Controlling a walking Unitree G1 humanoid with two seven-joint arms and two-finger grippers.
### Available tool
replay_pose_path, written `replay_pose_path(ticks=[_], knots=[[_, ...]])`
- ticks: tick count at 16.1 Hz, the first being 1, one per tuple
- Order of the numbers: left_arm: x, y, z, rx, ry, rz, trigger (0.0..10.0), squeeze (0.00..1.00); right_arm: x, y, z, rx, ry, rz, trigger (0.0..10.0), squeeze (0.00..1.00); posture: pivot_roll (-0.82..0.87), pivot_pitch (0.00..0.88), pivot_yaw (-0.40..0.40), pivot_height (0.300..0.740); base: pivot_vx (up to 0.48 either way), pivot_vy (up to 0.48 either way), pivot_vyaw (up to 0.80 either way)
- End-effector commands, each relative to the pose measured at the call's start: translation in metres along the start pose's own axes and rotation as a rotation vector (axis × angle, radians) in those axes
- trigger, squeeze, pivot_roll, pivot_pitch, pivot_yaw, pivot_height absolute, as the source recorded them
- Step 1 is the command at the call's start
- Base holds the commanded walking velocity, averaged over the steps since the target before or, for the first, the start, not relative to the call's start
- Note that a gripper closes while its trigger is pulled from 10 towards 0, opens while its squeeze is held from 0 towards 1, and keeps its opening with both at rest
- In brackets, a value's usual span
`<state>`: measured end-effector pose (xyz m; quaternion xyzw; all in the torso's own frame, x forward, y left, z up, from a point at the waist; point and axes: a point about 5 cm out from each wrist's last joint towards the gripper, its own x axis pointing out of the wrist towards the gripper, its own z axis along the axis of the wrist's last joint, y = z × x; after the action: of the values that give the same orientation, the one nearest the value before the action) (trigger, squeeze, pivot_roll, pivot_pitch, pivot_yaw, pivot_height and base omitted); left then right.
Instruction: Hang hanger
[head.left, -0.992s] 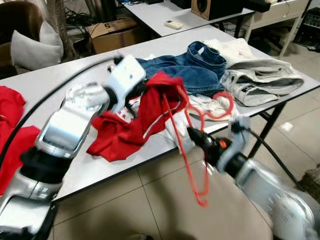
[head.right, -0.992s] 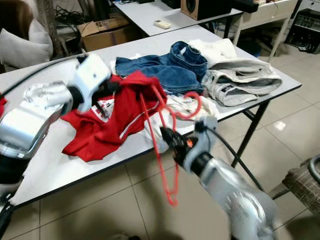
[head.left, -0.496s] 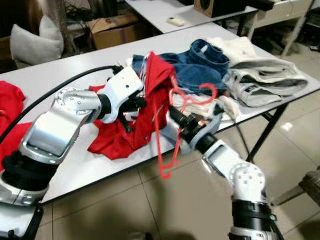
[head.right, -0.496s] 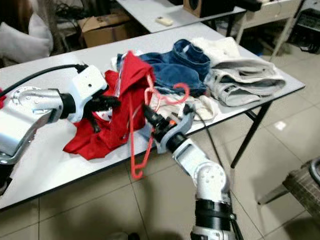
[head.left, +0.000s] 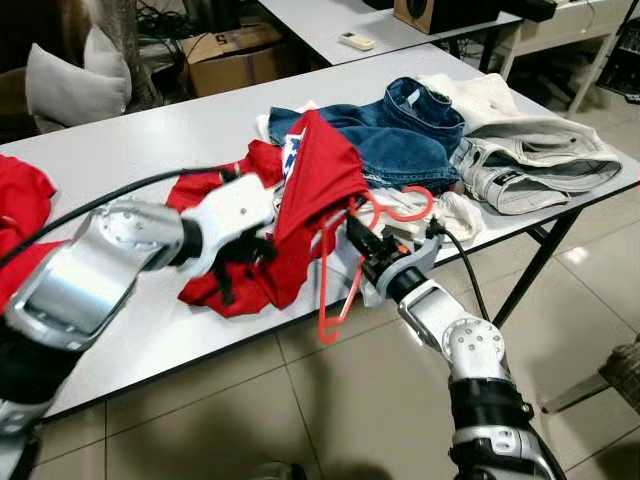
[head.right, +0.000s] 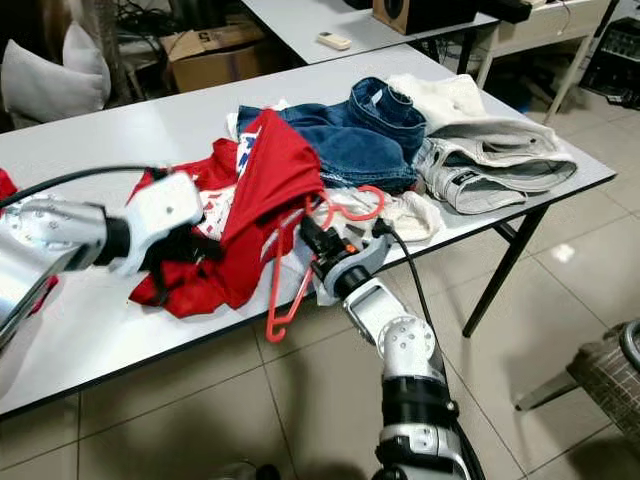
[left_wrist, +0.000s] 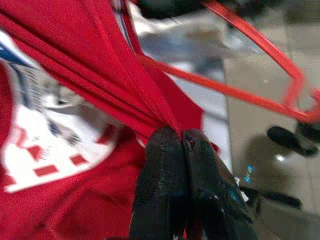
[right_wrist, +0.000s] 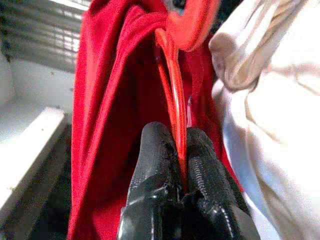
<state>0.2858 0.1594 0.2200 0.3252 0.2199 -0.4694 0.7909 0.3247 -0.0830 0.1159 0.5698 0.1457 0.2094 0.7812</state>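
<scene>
Right gripper (head.left: 357, 232) clamps the red hanger (head.left: 345, 262) at the table's (head.left: 150, 340) front edge, its lower part hanging past the edge over bare floor (head.left: 330, 400). Left gripper (left_wrist: 179, 139) pinches the red shirt (head.left: 310, 190), lifted tent-like; both arms reach inward.

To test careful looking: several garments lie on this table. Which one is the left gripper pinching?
The red shirt with the white printed patch, lifted into a peak. The left gripper is shut on its fabric; the blue jeans and pale clothes lie untouched.

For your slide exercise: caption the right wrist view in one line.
Right pincer shut on the red hanger, which runs up into the red shirt.
</scene>
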Motion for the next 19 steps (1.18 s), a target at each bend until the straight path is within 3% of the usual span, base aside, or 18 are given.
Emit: replay_pose_path(ticks=[1,6,9,12,17,19], knots=[[0.003,-0.012,-0.007,-0.003,0.035,-0.099,0.0,0.0,0.03,0.047,-0.016,0.138,-0.044,0.166,10.0,0.0,0.11,0.066,0.079,0.74,0.0,0.0,0.0],[0.011,-0.028,-0.003,-0.018,0.002,-0.205,0.0,0.0,0.04,0.053,-0.018,0.219,-0.066,0.191,10.0,0.0,0.11,0.07,0.08,0.74,0.0,0.0,0.0],[0.014,-0.036,0.006,-0.056,-0.064,-0.273,0.0,0.0,0.042,0.055,-0.021,0.223,-0.062,0.198,10.0,0.0,0.11,0.071,0.082,0.74,0.0,0.0,0.0],[0.014,-0.045,-0.011,-0.043,0.029,-0.336,0.0,0.0,0.045,0.058,-0.019,0.279,-0.083,0.214,10.0,0.0,0.11,0.066,0.079,0.74,0.0,0.0,0.0],[0.016,-0.054,-0.009,-0.053,0.016,-0.386,0.0,0.0,0.047,0.059,-0.017,0.303,-0.093,0.224,10.0,0.0,0.11,0.061,0.075,0.74,0.0,0.0,0.0],[0.02,-0.061,0.001,-0.065,-0.061,-0.44,0.0,0.0,0.049,0.062,-0.019,0.299,-0.088,0.232,10.0,0.0,0.11,0.058,0.074,0.74,0.0,0.0,0.0]])
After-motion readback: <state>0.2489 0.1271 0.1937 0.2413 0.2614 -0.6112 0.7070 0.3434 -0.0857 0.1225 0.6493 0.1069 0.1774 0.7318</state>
